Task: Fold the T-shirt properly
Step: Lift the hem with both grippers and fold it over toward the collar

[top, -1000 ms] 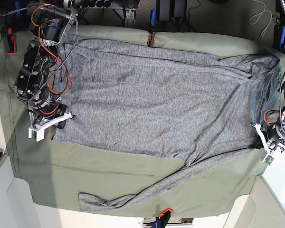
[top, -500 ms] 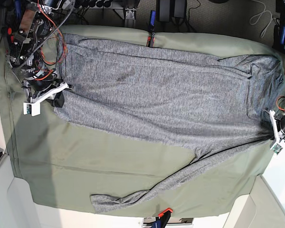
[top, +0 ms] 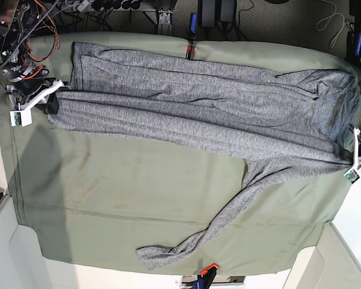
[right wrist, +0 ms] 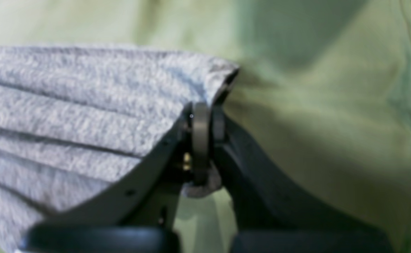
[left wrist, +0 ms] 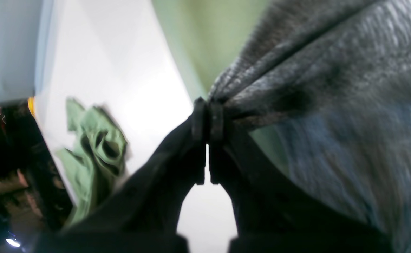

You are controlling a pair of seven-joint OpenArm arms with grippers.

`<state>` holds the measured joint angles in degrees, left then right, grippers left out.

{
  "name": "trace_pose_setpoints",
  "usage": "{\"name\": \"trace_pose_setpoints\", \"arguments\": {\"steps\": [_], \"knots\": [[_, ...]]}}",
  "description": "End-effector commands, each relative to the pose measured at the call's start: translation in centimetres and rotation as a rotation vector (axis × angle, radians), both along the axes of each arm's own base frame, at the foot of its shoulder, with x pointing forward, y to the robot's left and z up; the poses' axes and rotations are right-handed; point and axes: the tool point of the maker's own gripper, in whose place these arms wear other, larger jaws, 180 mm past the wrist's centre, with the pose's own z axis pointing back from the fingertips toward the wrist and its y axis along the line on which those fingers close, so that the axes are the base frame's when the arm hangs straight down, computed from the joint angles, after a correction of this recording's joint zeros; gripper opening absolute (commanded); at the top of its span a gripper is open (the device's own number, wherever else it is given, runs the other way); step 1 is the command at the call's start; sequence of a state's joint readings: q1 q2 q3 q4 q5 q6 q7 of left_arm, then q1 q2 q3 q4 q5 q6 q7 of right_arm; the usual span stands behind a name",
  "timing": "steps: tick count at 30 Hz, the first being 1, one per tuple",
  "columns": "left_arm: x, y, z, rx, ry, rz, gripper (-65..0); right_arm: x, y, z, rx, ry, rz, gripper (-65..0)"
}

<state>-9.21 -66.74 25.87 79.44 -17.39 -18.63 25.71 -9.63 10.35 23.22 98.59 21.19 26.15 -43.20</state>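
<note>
The heather-grey T-shirt [top: 198,114] lies across the far half of the olive-green table cloth [top: 120,198], its near edge drawn up over the body. One long sleeve [top: 192,241] trails toward the front edge. My right gripper [top: 50,101], at the base view's left, is shut on the shirt's corner; the right wrist view shows the pinched, ridged fabric [right wrist: 103,105] in the gripper [right wrist: 205,116]. My left gripper [top: 348,158], at the base view's right edge, is shut on the other corner; the left wrist view shows the gripper [left wrist: 207,116] on bunched fabric [left wrist: 297,88].
An orange clamp [top: 207,268] holds the cloth at the front edge, and a blue and orange one [top: 191,45] at the back. Cables and stands crowd the back. The table's edge [top: 343,198] drops off beside my left gripper.
Both grippers have carried the shirt's near edge toward the far side, narrowing the spread. The loose sleeve has slid to the right along the front.
</note>
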Motion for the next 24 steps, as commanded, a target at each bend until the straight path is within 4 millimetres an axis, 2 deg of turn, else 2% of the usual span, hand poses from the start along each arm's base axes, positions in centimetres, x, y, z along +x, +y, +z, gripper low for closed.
{"name": "trace_pose_setpoints", "arguments": {"steps": [1,4,7,12,15,17,20,24], "knots": [[0.1,1.2,1.9,0.064,-0.019,-0.006,-65.0,0.5,-0.5,1.1,-0.008,-0.038,0.000,-65.0],[-1.4,0.5,0.2,0.092,0.042,-0.053,-65.0,0.0,-0.3,0.8,0.006,-0.024,0.003,-65.0],[-2.8,0.7,-1.2,0.127,0.090,-0.071,-65.0,-0.5,-0.2,0.5,0.015,-0.013,0.002,-65.0],[-3.1,1.1,-1.4,0.167,0.102,-0.088,-65.0,-0.5,-0.1,0.5,0.029,-0.016,0.002,-65.0],[-3.1,1.2,-1.4,0.169,0.105,-0.085,-51.5,-0.5,0.0,0.5,0.037,-0.014,0.002,-50.6],[-3.2,1.2,-1.4,0.170,0.105,-0.084,-44.3,-0.5,0.0,0.5,0.037,-0.014,0.002,-44.5],[-3.5,1.5,-1.5,0.182,0.124,-0.070,-42.2,-0.5,0.0,0.5,0.037,-0.014,0.002,-43.5],[-3.7,0.4,-1.9,0.119,0.154,-0.086,-42.2,-0.4,0.0,0.6,0.037,-0.017,-0.003,-43.5]]}}
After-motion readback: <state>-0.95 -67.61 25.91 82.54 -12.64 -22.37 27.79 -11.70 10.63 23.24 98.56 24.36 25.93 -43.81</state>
